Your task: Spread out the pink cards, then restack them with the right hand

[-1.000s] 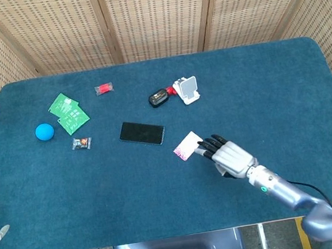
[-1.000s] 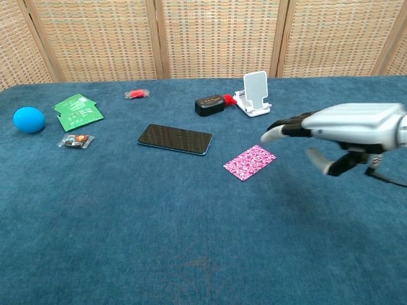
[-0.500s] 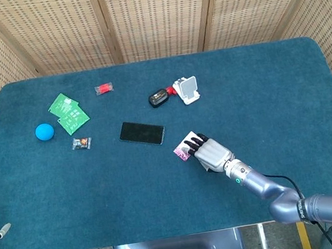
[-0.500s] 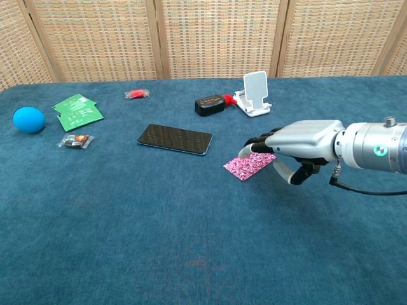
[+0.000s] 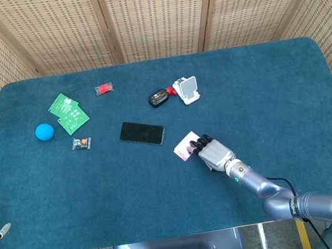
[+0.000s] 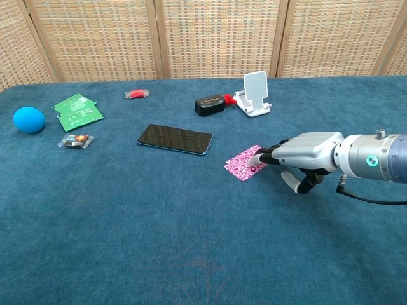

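Observation:
The pink cards (image 5: 184, 147) (image 6: 242, 164) lie as one small stack on the blue table, just right of the black phone. My right hand (image 5: 213, 152) (image 6: 304, 152) lies low over the cloth, and its fingertips (image 6: 261, 160) press down on the stack's right edge. Nothing is lifted; the stack lies flat, its right part hidden under the fingers. The left hand just shows at the far left edge of the head view.
A black phone (image 5: 141, 133) (image 6: 174, 138) lies left of the cards. A white phone stand (image 5: 187, 89) and a black case (image 5: 158, 98) sit behind them. Green packets (image 5: 68, 113), a blue ball (image 5: 44, 132), a small wrapped sweet (image 5: 81, 143) and a red item (image 5: 104, 89) lie at the far left.
My right hand has moved left and dropped to the table, going from hovering beside the pink cards to resting its fingertips on their right edge.

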Controlling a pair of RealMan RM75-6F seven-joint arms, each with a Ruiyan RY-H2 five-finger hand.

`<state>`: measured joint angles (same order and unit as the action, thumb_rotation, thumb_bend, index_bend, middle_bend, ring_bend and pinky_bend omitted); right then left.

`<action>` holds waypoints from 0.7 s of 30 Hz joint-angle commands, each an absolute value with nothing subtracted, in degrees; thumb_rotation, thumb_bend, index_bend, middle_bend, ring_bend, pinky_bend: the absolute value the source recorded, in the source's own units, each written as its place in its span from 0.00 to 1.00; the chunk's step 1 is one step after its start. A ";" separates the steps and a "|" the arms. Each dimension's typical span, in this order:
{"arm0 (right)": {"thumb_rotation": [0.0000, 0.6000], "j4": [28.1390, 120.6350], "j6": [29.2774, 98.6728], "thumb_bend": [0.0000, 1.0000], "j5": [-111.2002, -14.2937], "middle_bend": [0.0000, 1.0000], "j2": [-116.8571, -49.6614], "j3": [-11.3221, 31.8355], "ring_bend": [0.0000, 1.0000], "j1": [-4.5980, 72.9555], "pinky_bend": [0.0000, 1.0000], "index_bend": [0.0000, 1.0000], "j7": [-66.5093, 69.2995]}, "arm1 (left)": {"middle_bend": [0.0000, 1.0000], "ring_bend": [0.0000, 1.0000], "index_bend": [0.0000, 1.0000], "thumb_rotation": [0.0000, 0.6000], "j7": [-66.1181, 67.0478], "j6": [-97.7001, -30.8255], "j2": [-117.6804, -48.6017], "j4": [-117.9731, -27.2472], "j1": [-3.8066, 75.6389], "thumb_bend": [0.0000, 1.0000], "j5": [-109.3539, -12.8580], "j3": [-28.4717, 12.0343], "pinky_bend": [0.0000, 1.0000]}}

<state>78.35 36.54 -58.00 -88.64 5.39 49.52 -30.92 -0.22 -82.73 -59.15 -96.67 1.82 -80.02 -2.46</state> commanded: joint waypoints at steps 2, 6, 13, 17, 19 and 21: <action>1.00 79.12 37.39 1.00 -54.22 0.08 -87.58 3.93 0.01 50.39 0.11 0.06 -33.35 | 0.00 0.00 0.00 1.00 -0.35 -82.67 -59.16 -96.56 1.84 0.00 -79.96 -2.44 0.00; 1.00 81.86 37.71 1.00 -50.81 0.11 -84.87 2.14 0.02 51.04 0.12 0.09 -35.64 | 0.00 0.00 0.00 1.00 -0.51 -82.65 -59.11 -96.61 1.88 0.00 -80.08 -2.38 0.00; 1.00 89.59 39.03 1.00 -43.78 0.14 -79.55 -2.68 0.03 53.01 0.12 0.12 -40.96 | 0.00 0.00 0.00 1.00 -1.11 -82.93 -58.91 -96.61 1.78 0.00 -80.49 -2.25 0.00; 1.00 93.08 39.95 1.00 -41.85 0.14 -77.63 -4.70 0.03 53.84 0.12 0.12 -42.25 | 0.00 0.00 0.00 1.00 -1.23 -83.12 -58.82 -96.76 1.75 0.00 -80.77 -2.19 0.00; 1.00 94.44 40.13 1.00 -41.32 0.14 -76.95 -5.56 0.03 54.16 0.12 0.12 -42.63 | 0.00 0.00 0.00 1.00 -1.25 -83.21 -58.81 -96.79 1.70 0.00 -80.92 -2.11 0.00; 1.00 96.06 40.18 1.00 -40.78 0.14 -76.24 -6.50 0.03 54.58 0.12 0.12 -42.94 | 0.00 0.00 0.00 1.00 -1.22 -83.30 -58.79 -96.90 1.69 0.00 -81.07 -2.06 0.00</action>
